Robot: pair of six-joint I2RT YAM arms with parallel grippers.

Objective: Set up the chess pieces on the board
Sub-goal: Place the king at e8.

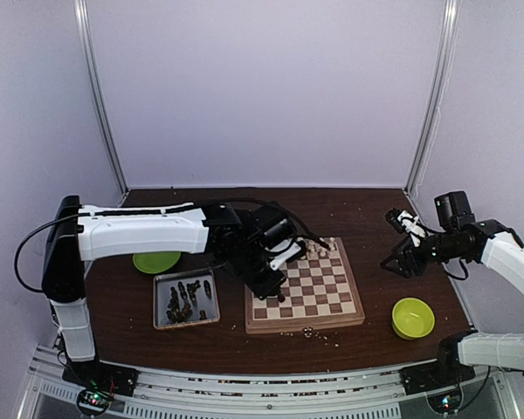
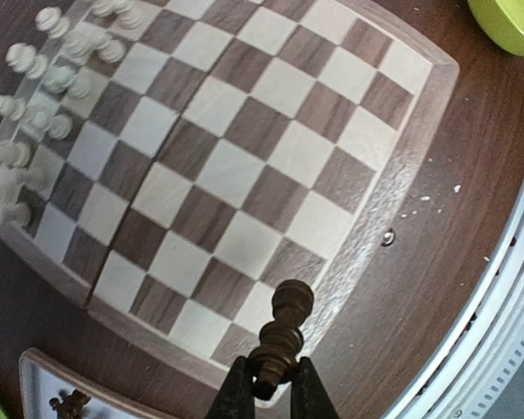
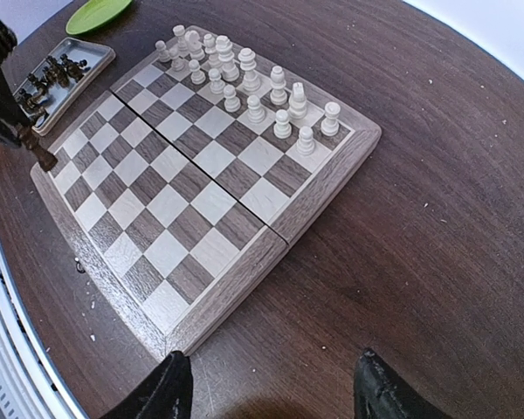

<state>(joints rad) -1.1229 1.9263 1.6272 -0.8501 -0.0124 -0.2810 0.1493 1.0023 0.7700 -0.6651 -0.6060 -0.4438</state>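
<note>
My left gripper [image 1: 271, 284] is shut on a dark brown chess piece [image 2: 284, 332], gripping its narrow end. It holds the piece over the near left corner of the checkered board [image 1: 332, 319]; the right wrist view shows the piece [image 3: 44, 160] low at that corner. I cannot tell whether it touches. Several more dark pieces [image 1: 185, 298] lie in a silver tray [image 1: 186, 274] left of the board. The near rows hold no pieces. My right gripper [image 1: 400, 258] is open and empty [image 3: 271, 384] above the table, right of the board [image 3: 236, 297].
Pale cream pieces [image 1: 319, 249] fill the board's far rows [image 3: 244, 78]. A green bowl [image 1: 413, 317] sits right of the board's near corner. A green plate [image 1: 155, 261] lies behind the tray. Small crumbs lie by the board's near edge, which has a metal clasp.
</note>
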